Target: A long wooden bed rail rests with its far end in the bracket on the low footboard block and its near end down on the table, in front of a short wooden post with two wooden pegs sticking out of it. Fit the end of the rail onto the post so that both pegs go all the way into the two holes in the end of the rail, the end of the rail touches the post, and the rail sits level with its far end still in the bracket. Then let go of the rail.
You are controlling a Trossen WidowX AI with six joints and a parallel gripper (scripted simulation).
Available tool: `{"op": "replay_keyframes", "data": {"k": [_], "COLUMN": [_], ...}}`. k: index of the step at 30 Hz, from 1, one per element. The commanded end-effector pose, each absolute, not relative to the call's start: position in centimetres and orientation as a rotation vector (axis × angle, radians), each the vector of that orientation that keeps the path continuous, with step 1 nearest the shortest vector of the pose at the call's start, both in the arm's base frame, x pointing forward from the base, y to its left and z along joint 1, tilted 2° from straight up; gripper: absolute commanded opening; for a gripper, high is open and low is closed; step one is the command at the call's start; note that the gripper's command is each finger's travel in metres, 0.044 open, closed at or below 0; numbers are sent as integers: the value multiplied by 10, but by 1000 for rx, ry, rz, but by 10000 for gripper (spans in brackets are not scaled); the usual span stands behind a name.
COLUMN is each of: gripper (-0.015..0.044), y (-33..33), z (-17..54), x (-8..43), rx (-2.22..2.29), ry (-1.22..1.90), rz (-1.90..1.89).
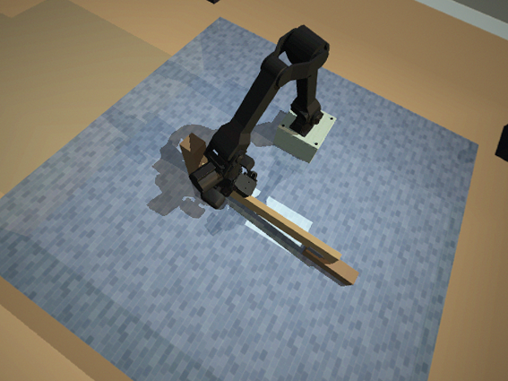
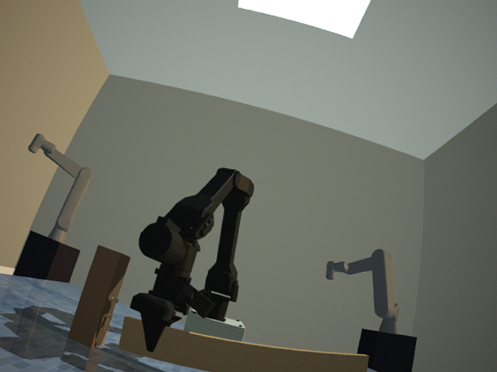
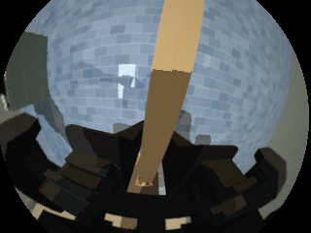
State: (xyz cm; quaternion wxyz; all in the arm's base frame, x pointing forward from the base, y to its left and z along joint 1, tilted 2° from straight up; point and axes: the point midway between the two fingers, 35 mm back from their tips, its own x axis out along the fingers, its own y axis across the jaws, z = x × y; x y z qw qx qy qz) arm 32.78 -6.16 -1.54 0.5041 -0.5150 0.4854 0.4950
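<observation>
The tool [image 2: 152,345] is clenched on the bed rail [image 1: 283,223] close to its near end, just beside the post [image 1: 193,150] at centre-left of the top view. The rail runs from there toward the lower right, where its far end sits in the bracket on the footboard block [image 1: 338,266]. In the exterior view the near end appears lifted off the bench [image 1: 100,248] and roughly level, though not yet against the post.

The rail looks stiff and long, so it should pivot about the bracket rather than flex — a hold near the free end, as here, gives the best control of the holes. Smooth wood may slip if pushed hard endwise.

Only the exterior view shows the pegs [image 2: 109,308] on the post's face and the gap to the rail; the top view hides both under the arm. The wrist view shows the rail centred between the fingers.
</observation>
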Motion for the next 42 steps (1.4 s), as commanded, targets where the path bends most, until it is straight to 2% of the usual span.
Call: {"op": "replay_keyframes", "data": {"k": [1,42], "gripper": [0,0], "y": [-61,-61], "z": [-9,11], "x": [331,332], "rx": [-1247,-1247], "ry": [1159,1159], "rz": [1188,1188]}}
